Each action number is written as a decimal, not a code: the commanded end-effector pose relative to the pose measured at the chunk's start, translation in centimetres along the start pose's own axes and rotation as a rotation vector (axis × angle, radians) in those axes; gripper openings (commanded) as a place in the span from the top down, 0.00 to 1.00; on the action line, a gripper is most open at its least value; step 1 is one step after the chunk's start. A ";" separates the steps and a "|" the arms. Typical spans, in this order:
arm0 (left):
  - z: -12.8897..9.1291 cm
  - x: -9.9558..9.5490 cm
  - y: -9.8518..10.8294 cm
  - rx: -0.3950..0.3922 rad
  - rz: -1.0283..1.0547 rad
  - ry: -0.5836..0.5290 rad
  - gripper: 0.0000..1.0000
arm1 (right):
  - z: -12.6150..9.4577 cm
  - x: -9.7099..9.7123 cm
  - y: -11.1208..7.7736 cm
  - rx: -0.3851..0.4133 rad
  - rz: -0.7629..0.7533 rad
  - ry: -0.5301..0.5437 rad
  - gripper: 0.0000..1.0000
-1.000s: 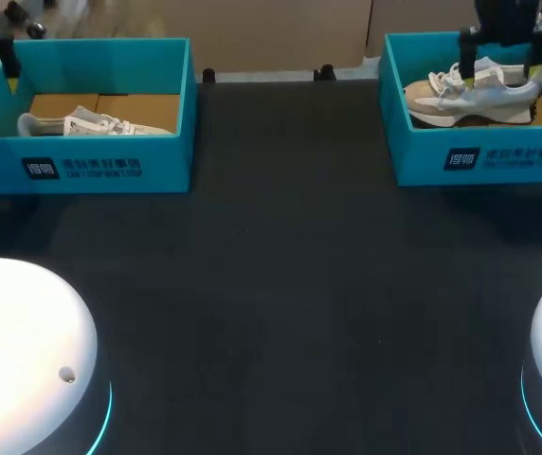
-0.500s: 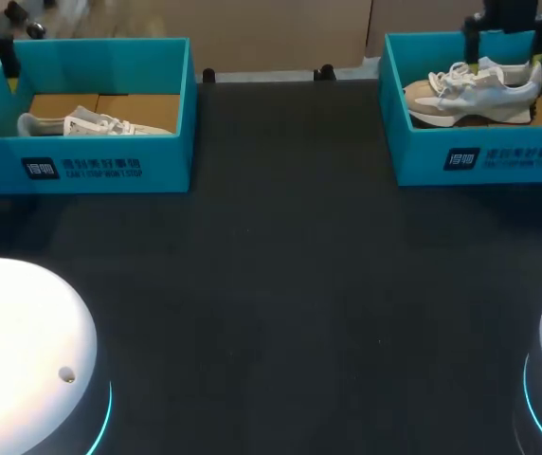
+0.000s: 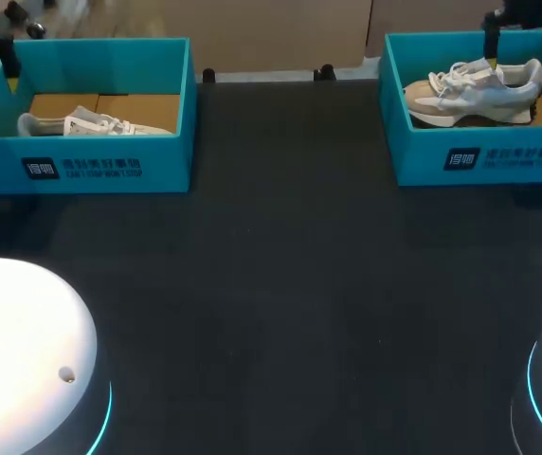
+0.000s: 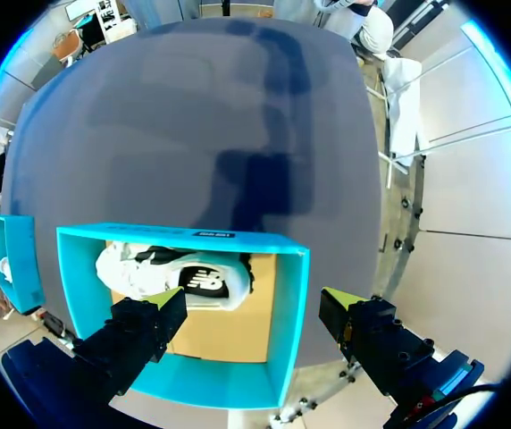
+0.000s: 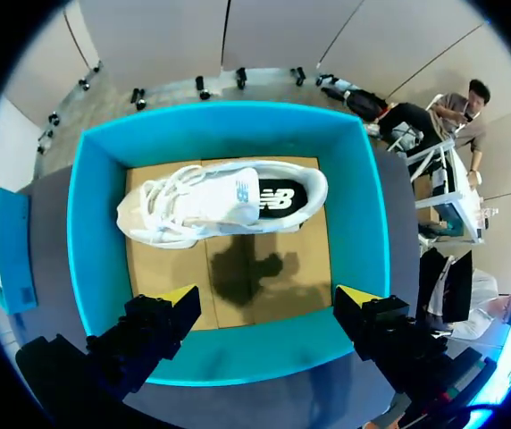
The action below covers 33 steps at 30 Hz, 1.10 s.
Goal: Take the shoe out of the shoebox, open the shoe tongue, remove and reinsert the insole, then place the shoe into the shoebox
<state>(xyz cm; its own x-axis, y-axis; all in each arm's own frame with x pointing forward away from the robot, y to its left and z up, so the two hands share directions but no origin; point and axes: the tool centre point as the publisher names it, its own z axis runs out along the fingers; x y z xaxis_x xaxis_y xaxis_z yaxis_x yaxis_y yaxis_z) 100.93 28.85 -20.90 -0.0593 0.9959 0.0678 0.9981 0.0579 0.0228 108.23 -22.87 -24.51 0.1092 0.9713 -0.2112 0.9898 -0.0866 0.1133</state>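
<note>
Hovering at one o'clock, your right claw (image 3: pixel 520 47) stands apart over the shoe (image 3: pixel 470 90) in its shoebox (image 3: pixel 498 156); lift-out seems pending: descend, clamp it.

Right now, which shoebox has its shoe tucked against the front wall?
The left shoebox: the left shoe lies along its labelled front wall, cardboard behind. In the right shoebox the right shoe sits toward the back wall, cardboard in front.
</note>
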 end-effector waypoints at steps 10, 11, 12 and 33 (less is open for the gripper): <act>0.0 0.0 -0.2 -0.003 0.001 0.002 0.00 | 2.7 -1.4 3.5 -0.017 0.026 -0.045 0.00; 0.0 0.0 -0.2 -0.003 0.001 0.002 0.00 | 3.1 -1.5 3.9 -0.008 0.015 -0.055 0.00; 0.0 0.0 -0.2 -0.003 0.001 0.002 0.00 | 3.5 -1.7 4.2 -0.008 0.017 -0.055 0.00; 0.0 0.0 -0.2 -0.003 0.001 0.002 0.00 | 9.4 -4.5 7.6 0.033 -0.023 -0.055 0.00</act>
<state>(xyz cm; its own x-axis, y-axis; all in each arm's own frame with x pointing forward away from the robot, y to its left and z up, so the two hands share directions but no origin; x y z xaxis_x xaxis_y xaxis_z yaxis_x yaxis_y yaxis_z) 100.93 28.85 -20.89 -0.0593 0.9959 0.0678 0.9981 0.0579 0.0228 115.04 -29.47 -31.04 0.1009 0.9557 -0.2766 0.9920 -0.0756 0.1007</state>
